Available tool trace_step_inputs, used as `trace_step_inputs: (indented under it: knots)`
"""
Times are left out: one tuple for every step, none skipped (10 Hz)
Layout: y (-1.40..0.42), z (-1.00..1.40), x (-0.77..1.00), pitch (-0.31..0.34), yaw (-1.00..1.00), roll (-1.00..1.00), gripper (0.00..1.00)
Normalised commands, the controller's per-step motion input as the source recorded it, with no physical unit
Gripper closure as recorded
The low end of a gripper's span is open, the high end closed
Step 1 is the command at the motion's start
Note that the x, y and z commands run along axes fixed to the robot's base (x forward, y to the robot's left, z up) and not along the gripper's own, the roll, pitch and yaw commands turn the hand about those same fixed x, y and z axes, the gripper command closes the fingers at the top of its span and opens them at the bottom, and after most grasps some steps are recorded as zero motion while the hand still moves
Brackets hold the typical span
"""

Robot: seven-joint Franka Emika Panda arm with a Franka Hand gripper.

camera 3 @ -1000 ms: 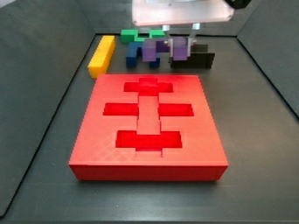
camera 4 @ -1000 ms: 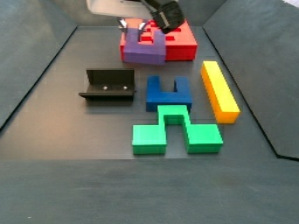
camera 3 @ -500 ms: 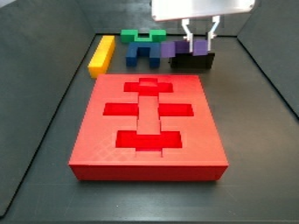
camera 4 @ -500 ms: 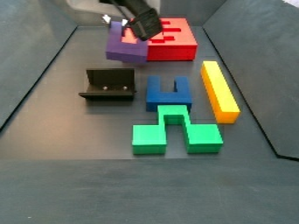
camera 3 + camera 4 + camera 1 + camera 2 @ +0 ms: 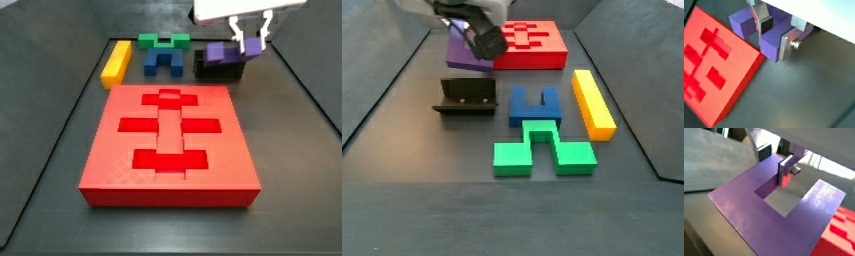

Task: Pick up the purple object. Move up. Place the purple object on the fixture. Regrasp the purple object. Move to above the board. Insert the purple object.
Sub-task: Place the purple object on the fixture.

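My gripper [image 5: 250,42] is shut on the purple object [image 5: 218,53], a U-shaped block held in the air just above the fixture [image 5: 222,71] at the back right. In a side view the gripper [image 5: 481,35] holds the purple object [image 5: 461,51] beyond the fixture [image 5: 465,97], left of the board [image 5: 529,45]. In both wrist views the silver fingers [image 5: 786,44] [image 5: 785,172] clamp one prong of the purple object [image 5: 765,41] [image 5: 747,210]. The red board [image 5: 168,140] with its cross-shaped cutouts lies in the middle and also shows in both wrist views [image 5: 714,65] [image 5: 841,230].
A yellow bar [image 5: 118,62], a green block [image 5: 166,41] and a blue block [image 5: 164,60] lie behind the board. They also show in a side view: yellow bar [image 5: 592,102], blue block [image 5: 535,106], green block [image 5: 543,150]. Dark walls enclose the floor.
My gripper has carried the purple object away from behind the board, near the blue block, and sideways, until it is over the fixture. The grip has not changed.
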Motion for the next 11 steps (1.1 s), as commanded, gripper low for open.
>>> trace_step_inputs:
  knots:
    - [0.32,1.00,0.69,0.374,-0.01,-0.44,1.00]
    - [0.33,1.00,0.68,0.411,0.00,-0.41,1.00]
    - [0.33,0.18,0.58,0.280,0.00,-0.27,1.00]
    - [0.43,-0.31,0.40,0.000,0.01,-0.26,1.00]
    - [0.52,-0.45,0.43,0.000,0.00,-0.35,1.00]
    - [0.49,-0.41,0.32,0.000,0.00,-0.43,1.00]
    - [0.49,-0.24,0.38,0.000,-0.04,-0.37,1.00]
    - [0.47,-0.02,0.46,0.083,-0.23,-0.11,1.00]
    - [0.34,0.00,0.38,0.197,-0.47,0.16,1.00]
    - [0.17,-0.17,0.21,0.214,-0.58,0.55,1.00]
    - [0.09,-0.30,0.18,0.240,-0.59,0.63,1.00]
